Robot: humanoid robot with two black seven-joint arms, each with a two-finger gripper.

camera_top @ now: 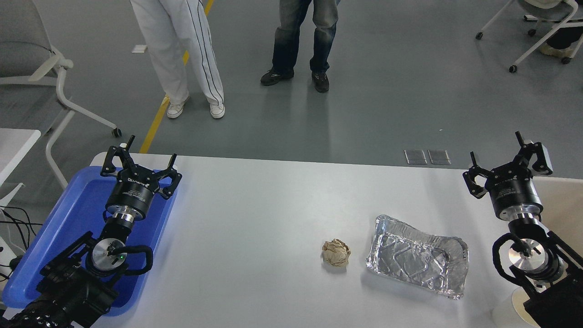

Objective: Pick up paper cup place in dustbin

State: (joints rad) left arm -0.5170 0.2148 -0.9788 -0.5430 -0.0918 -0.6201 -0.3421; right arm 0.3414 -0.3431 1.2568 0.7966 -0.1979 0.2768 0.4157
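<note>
Right pincer [506, 159] hovers wide and empty at the right edge; paper cup [512, 307], lower right, still stands on the worktop [255, 237], ungrasped, not yet binned.

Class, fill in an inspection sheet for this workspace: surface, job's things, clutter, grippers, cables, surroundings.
Surface: white table, no spills seen.
Job's things: cup at near right corner, partly hidden by the right arm; dustbin at right edge.
Clutter: paper ball beside foil tray, apart; blue tray at left.
Grippers: left gripper open over blue tray; right gripper open, empty.
Cables: black cables off table's left.
Surroundings: two people's legs; chairs.
</note>
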